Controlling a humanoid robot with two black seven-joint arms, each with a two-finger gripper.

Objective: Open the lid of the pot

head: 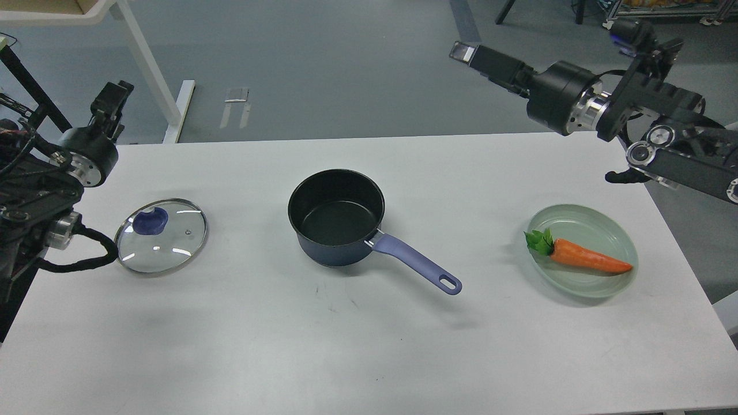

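The pot [336, 216] stands uncovered at the middle of the white table, black inside and blue outside. Its purple handle [415, 262] points toward the front right. The glass lid [161, 234] with a purple knob [151, 221] lies flat on the table to the pot's left, apart from it. My left gripper [112, 98] is raised above the table's far left corner, well away from the lid, and holds nothing I can see. My right gripper [468, 55] is raised high beyond the table's far edge, empty. Both are seen dark, and their fingers cannot be told apart.
A pale green plate [611, 225] with an orange carrot [588, 259] sits at the right of the table [369, 346]. A white desk leg [147, 63] and a black frame [34, 92] stand on the floor behind the left corner.
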